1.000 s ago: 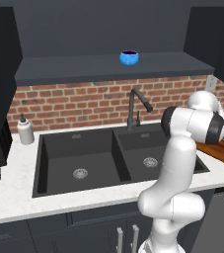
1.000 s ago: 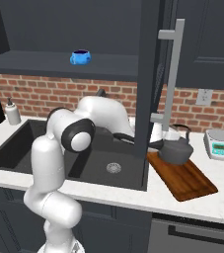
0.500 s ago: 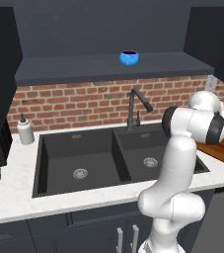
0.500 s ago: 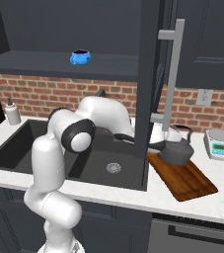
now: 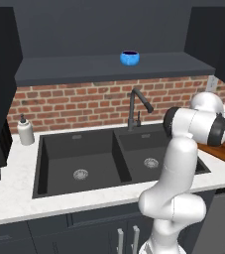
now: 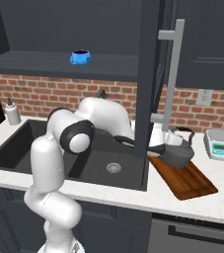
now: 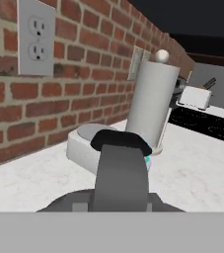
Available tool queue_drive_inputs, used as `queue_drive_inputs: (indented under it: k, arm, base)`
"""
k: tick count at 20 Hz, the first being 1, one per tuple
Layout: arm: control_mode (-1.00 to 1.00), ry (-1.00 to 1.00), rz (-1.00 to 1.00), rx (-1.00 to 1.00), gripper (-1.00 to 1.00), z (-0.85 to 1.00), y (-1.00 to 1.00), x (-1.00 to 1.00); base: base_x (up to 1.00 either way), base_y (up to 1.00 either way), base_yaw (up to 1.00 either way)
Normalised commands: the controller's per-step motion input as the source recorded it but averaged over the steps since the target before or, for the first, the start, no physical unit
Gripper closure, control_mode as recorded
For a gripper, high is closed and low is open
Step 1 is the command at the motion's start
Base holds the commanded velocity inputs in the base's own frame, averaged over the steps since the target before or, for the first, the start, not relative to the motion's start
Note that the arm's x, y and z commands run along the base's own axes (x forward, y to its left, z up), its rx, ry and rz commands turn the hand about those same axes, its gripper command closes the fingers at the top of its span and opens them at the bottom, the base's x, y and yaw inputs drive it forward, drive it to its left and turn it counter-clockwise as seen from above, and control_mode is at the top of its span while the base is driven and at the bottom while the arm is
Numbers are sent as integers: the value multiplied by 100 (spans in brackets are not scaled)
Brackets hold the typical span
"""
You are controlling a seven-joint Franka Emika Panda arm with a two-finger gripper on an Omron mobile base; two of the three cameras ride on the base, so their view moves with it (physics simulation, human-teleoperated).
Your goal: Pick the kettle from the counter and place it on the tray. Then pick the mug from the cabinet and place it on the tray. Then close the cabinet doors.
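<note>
Sitting on the tray (image 6: pixel 187 182), the kettle (image 6: pixel 178 153) has its handle across the top of a jaw, which is in plain view.

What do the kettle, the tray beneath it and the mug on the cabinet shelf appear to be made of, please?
The kettle looks like dark grey metal with a dull sheen, judging by soft highlights on its rounded body. The tray looks like brown wood, with faint lengthwise grain and a matte surface. The mug seems glazed ceramic or plastic: bright, even blue; the render leaves it open.
</note>
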Motion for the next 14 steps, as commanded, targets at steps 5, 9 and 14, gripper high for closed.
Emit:
queue_drive_inputs:
  k: [5,9,14]
  arm:
    - [-100,-6,0,-3,-100,-52,14,-30]
    - [-100,-13,0,-4,-100,-33,32,-28]
    - [-100,-16,0,-3,-100,-4,33,-16]
  base:
    - [0,0,0]
    - [0,0,0]
    - [0,0,0]
